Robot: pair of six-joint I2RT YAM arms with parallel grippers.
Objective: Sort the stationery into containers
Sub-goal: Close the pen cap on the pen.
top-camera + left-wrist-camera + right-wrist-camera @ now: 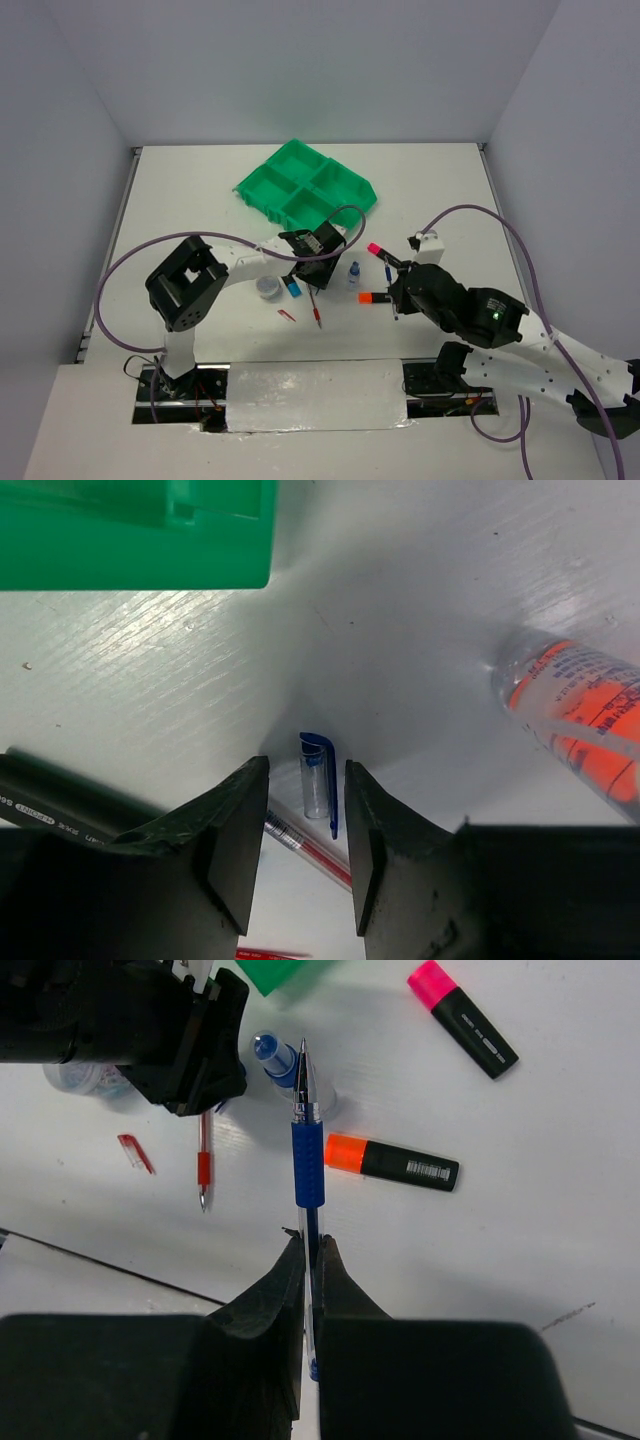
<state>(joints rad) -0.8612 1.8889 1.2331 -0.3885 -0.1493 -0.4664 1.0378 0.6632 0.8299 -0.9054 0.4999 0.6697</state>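
Left gripper (pixel 305 855) parted over a blue pen cap (pixel 318 788); right gripper (pixel 310 1260) clenched on a blue pen (pixel 308 1155).
A black highlighter (pixel 50 798) lies just left of the left gripper. The cap and a red pen (pixel 305 842) lie on the table (pixel 430 600) in the gap between its jaws, with no grip showing. The green tray (pixel 130 540) sits ahead to its left and the clear bottle (pixel 575 705) ahead to its right. The blue pen juts straight ahead of the right gripper, tip forward. The orange highlighter (pixel 395 1163) is just right of the pen, and the pink highlighter (pixel 462 1015) is farther ahead to the right.
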